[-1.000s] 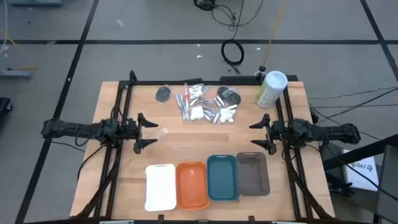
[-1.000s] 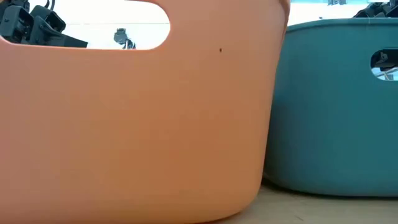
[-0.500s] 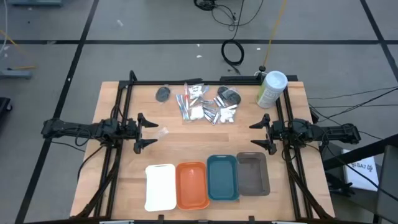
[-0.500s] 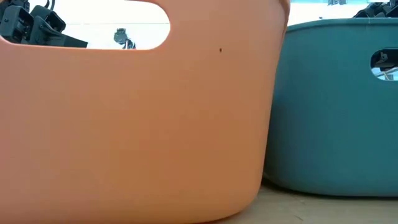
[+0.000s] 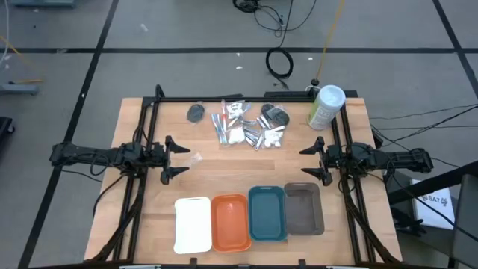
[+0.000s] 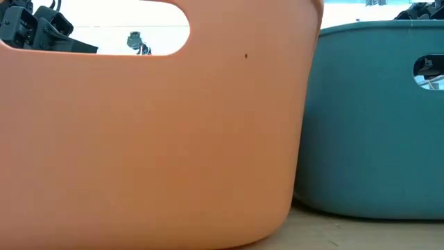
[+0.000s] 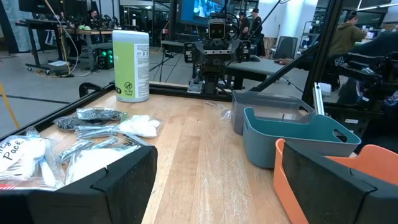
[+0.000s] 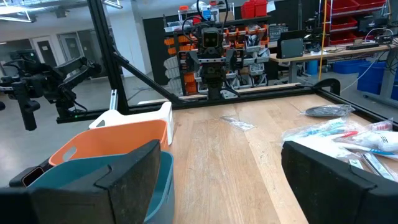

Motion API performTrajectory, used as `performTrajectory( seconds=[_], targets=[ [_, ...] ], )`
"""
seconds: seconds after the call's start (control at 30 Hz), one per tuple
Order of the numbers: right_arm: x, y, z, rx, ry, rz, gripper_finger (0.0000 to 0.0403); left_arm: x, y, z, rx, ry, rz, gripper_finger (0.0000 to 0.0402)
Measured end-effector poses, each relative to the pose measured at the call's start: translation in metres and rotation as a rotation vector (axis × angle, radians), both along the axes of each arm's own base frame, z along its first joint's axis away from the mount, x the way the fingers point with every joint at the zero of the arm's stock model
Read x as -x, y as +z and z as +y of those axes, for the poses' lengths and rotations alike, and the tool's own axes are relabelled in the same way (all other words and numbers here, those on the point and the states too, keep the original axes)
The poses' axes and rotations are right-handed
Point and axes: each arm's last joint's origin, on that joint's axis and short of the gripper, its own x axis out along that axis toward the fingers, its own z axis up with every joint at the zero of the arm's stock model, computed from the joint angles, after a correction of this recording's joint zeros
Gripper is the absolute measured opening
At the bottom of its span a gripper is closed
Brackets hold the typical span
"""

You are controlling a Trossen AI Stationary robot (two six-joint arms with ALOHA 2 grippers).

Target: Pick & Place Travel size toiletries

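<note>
Wooden table [image 5: 149, 209] and everything on it look the same as a second ago: the left gripper [image 5: 173, 158] and right gripper [image 5: 311, 161] hover at opposite sides with fingers spread wide, holding nothing. The travel size toiletries [image 5: 246, 125] lie heaped at the far middle edge, beside the pale-green canister [image 5: 326, 107]. The white tray [image 5: 193, 224], orange tray [image 5: 231, 222], teal tray [image 5: 267, 214] and grey tray [image 5: 302, 209] stand in a row at the near edge, each empty.
</note>
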Motion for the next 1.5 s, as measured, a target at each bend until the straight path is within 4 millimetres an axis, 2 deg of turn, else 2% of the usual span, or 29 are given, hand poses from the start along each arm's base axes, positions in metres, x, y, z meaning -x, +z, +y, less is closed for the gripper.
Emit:
performTrajectory(
  seconds=[1.37, 1.5],
  targets=[
    [0.0000, 0.0001, 0.0000, 0.000, 0.000, 0.000, 0.0320, 0.0000, 0.0000, 0.0000, 0.000, 0.000, 0.000, 0.0340],
    [0.0002, 0.0044, -0.0001, -0.002, -0.002, -0.045, 0.0320, 0.0000, 0.0000, 0.0000, 0.000, 0.000, 0.000, 0.0340]
  ],
)
